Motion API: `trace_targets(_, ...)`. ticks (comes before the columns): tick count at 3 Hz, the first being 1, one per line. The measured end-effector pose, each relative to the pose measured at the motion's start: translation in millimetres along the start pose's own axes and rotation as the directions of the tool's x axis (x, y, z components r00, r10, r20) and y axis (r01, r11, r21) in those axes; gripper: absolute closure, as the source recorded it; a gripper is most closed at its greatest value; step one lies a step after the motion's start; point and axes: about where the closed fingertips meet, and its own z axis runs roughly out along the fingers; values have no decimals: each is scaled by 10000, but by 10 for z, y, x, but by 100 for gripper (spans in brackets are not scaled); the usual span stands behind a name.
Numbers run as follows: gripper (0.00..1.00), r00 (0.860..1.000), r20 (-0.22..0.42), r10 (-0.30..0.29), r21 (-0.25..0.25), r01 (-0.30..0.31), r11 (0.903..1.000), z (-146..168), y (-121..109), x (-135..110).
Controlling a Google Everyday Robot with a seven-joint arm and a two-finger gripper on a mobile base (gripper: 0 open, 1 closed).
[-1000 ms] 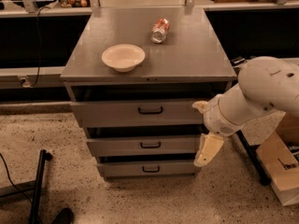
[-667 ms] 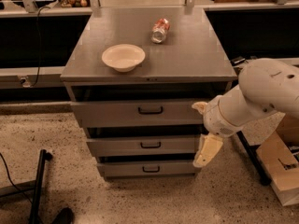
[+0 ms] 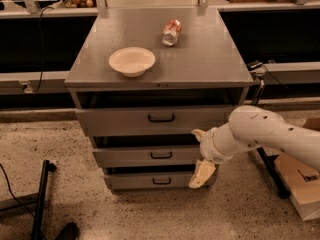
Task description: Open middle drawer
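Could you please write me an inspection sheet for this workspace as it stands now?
Surface: grey cabinet top, carrying two things.
Job's things: middle drawer, no tray showing; its handle not grasped.
Clutter: bowl upright; can on its side, apart from the bowl.
Grippers: gripper in front of the drawers, right of the handle, fingers open, holding nothing.
Cables: black cable hanging at left; floor cable at lower left.
Surroundings: speckled floor; black stand at left; cardboard box at right.
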Motion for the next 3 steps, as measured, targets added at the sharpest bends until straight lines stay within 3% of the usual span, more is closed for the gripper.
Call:
trace_targets(1, 0, 9998, 175, 82, 249, -87, 9997, 113, -73, 20)
trace_targets(2, 0, 9999, -45, 92, 229, -91, 9997, 146, -59, 39)
trace_targets(3, 0, 9991, -350, -256, 128, 260, 9996, 597, -121, 209)
